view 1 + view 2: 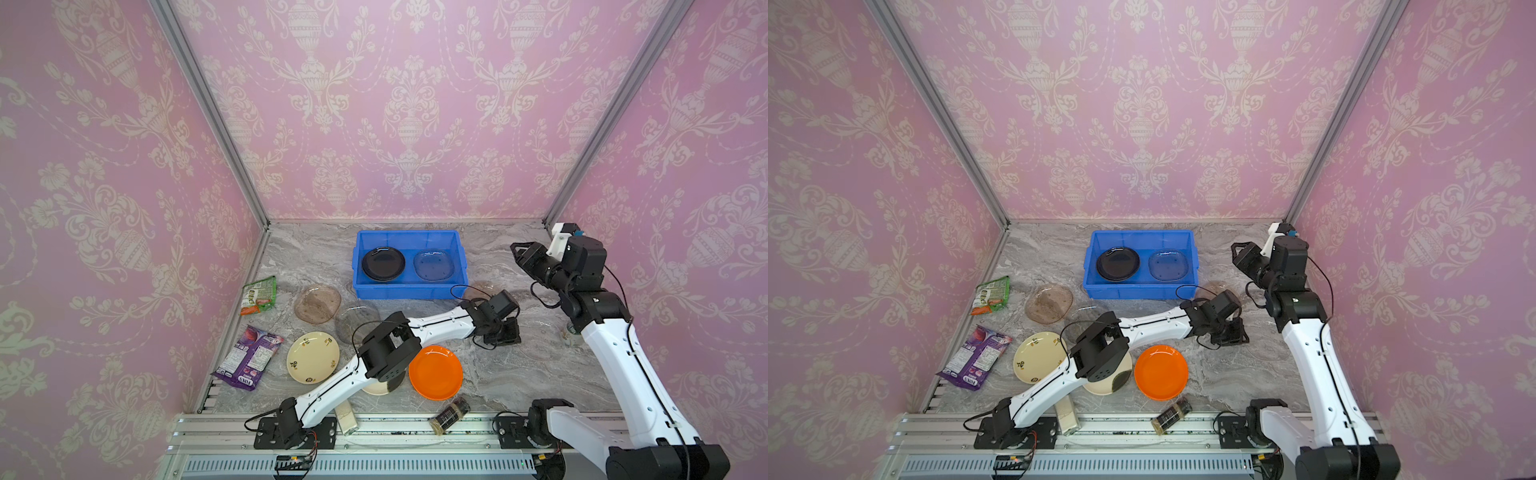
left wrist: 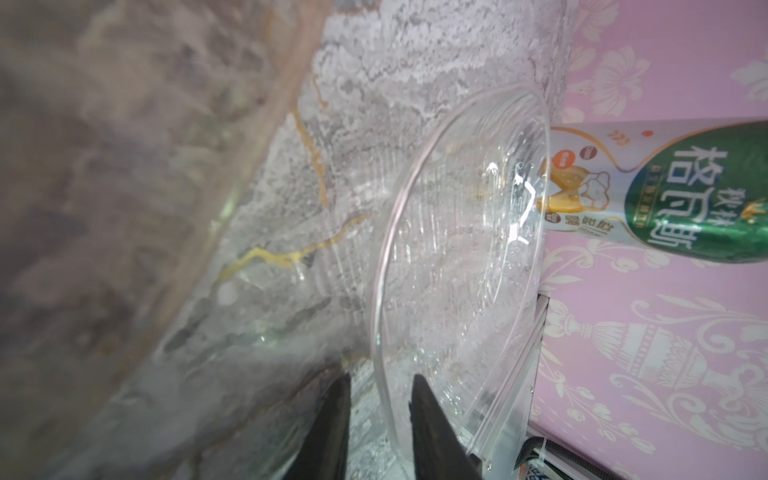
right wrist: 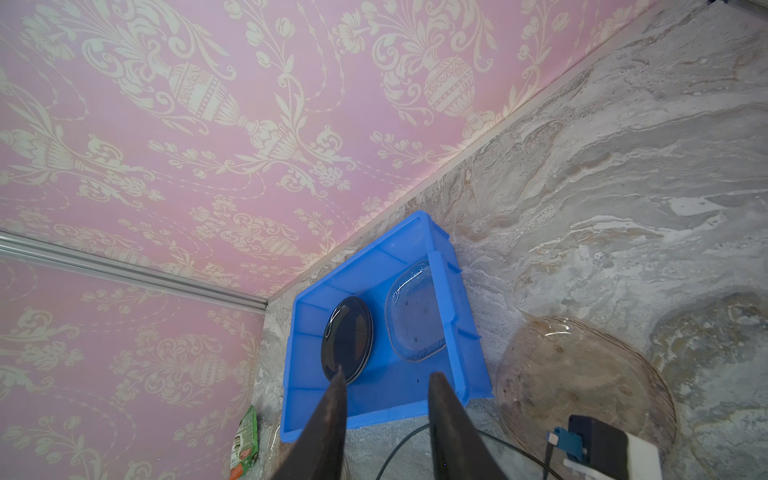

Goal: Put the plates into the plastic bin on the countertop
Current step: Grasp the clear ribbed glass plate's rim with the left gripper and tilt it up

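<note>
The blue plastic bin (image 1: 409,293) (image 1: 1138,292) (image 3: 374,415) holds a black plate (image 1: 383,264) (image 3: 347,338) and a clear plate (image 1: 433,265) (image 3: 415,311). On the countertop (image 1: 519,386) lie an orange plate (image 1: 435,372), a cream plate (image 1: 312,357), a pinkish glass plate (image 1: 317,303) and a brownish one (image 3: 582,382). My left gripper (image 1: 505,332) (image 2: 381,375) is low, right of centre, jaws straddling the rim of a clear glass plate (image 2: 457,270) with a gap still showing. My right gripper (image 1: 515,249) (image 3: 387,371) hangs open and empty, right of the bin.
A green packet (image 1: 258,295) and a purple packet (image 1: 248,357) lie at the left. Two spice jars (image 1: 449,414) (image 1: 347,417) rest at the front edge. A green can (image 2: 665,187) stands just beyond the clear plate. A second cream plate (image 1: 1106,382) lies under my left arm.
</note>
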Controlling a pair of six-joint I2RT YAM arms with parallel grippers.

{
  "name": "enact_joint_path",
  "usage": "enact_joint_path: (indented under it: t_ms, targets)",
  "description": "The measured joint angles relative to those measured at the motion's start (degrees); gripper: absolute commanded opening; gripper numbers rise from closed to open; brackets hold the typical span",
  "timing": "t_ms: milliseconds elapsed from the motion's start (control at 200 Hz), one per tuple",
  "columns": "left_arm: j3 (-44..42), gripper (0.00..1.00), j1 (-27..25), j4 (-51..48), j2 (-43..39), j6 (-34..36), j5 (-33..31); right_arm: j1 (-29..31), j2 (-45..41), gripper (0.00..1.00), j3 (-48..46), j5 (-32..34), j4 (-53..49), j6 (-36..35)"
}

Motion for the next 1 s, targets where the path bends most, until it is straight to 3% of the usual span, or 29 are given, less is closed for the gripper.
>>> enact_joint_path:
  t_ms: [560, 1001]
  targets:
    - [1.8, 0.17, 0.4, -1.7, 1.2, -1.6, 0.9, -0.7, -1.3, 0.34, -3.4, -1.4, 2.8, 0.6]
    - [2.5, 0.03, 1.1, -2.0, 1.7, -1.4, 0.8, -0.7, -1.4, 0.34, -4.4, -1.8, 3.8, 1.5]
